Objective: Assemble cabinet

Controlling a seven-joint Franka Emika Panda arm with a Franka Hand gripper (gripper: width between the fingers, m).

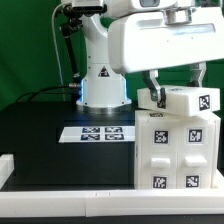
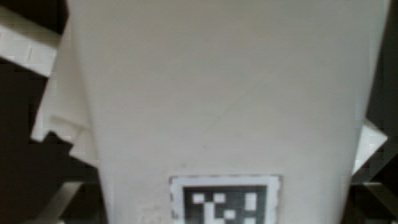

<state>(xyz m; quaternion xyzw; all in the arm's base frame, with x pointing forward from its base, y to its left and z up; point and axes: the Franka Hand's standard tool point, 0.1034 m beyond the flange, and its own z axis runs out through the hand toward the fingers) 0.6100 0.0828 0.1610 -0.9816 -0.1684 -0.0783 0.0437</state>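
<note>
Where your cabinet (image 1: 170, 150) stands: at the front of the black bench (image 1: 40, 135), on the exterior view's right, upright, with its tagged face toward the camera.
Top block (image 1: 188, 102): a small white piece resting on the cabinet's upper face, with one tag (image 1: 205, 100) showing on its end toward the exterior view's right.
Jaws: directly above the cabinet and pointing down, one on each side of the top block.
Grip: the block (image 2: 214, 100) fills the gap between the jaws in the wrist view, and they press on it.
Key relation: the block lies straight below the wrist, and its long axis runs lengthways between the jaws, with a tag (image 2: 222, 205) at one end.
Judged need: whatever move comes next, turn that axis square with the cabinet's edges.
Marker board (image 1: 100, 132): flat on the bench in front of the arm's base (image 1: 100, 85), to the exterior view's left of the cabinet.
</note>
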